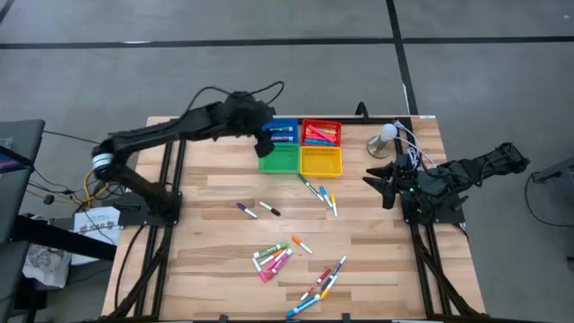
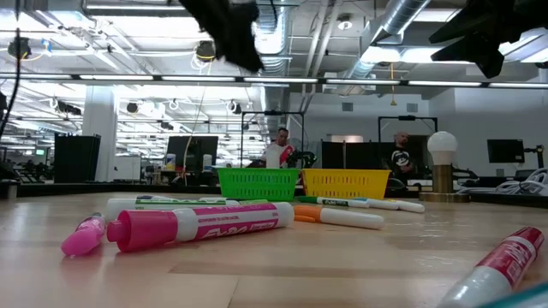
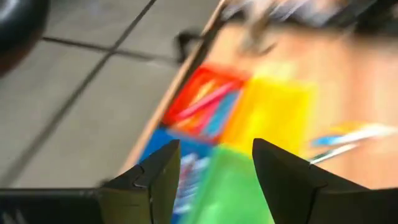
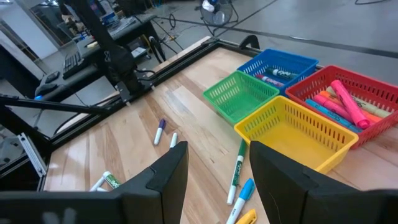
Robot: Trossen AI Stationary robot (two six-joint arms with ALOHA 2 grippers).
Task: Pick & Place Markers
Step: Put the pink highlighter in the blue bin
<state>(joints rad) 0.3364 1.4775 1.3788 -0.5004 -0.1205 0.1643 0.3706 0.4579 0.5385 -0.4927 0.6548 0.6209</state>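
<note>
Even overhead light; blurred left wrist view.

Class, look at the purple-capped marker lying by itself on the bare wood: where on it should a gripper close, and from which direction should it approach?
Grip the purple-capped marker at mid-barrel, coming straight down from above. It lies flat on the table, so only its long sides are free; set the fingers across its length. The black-capped marker lies apart from it, probably leaving room for the fingers.

Hardly any writing can be read. The pink marker point(image 2: 201, 225) lying nearest the camera in the low view, in front of the green tray point(image 2: 258, 183), carries a pink label with white brand lettering along its barrel, but the letters are too blurred to make out. Print on other markers is likewise too small to read.
</note>
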